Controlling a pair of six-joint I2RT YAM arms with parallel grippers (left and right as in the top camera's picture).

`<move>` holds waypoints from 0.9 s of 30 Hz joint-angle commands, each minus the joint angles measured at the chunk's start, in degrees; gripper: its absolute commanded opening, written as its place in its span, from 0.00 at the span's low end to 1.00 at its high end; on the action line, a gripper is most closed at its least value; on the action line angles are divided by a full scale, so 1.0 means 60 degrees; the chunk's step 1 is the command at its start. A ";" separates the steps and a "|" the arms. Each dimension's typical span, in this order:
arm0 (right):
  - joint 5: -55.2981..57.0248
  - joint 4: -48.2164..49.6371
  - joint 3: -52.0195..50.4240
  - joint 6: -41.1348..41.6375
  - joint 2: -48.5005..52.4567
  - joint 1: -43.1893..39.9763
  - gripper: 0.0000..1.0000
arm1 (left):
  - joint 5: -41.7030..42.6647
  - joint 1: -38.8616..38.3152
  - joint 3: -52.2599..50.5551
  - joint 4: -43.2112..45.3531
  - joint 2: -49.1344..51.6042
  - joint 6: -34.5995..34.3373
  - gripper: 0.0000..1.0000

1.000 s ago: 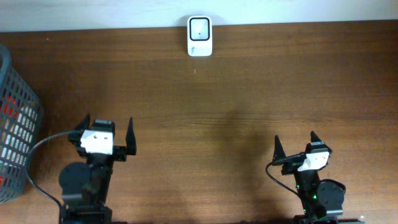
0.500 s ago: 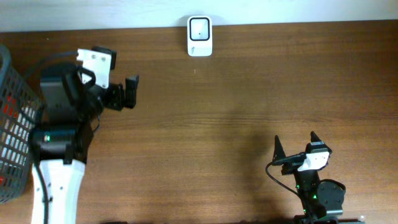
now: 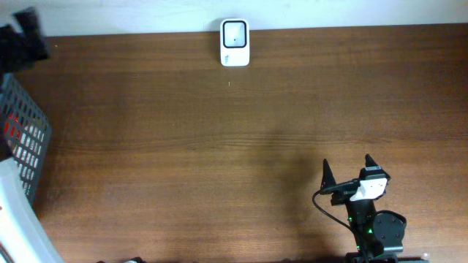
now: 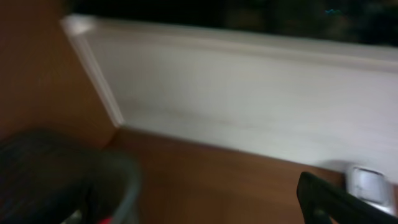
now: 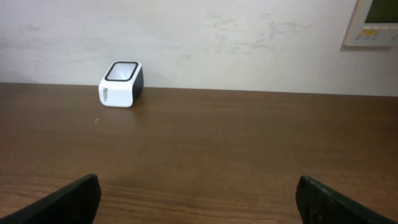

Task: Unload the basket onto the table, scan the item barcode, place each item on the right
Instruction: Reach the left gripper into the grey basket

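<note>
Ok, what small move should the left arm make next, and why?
Probably lower the left gripper into the basket to reach an item. It hovers open and empty by the basket's far corner, red and white items show through the mesh, and nothing sits in front of the scanner to read yet.
</note>
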 commanded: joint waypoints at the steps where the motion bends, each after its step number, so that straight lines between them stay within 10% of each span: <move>1: -0.0022 -0.0011 -0.0069 0.0022 -0.0066 0.0036 0.99 | -0.2812 0.1118 -0.0084 -0.0619 0.0455 -0.1308 0.95; 9: -0.0022 -0.0011 -0.0069 0.0025 -0.0066 0.0036 0.99 | -0.3220 0.2911 -0.2065 -0.0251 0.1450 -0.1359 0.92; 27: -0.0022 -0.0011 -0.0069 0.0025 -0.0066 0.0036 0.99 | -0.2215 0.3974 -0.2892 0.1945 0.4921 0.2721 0.96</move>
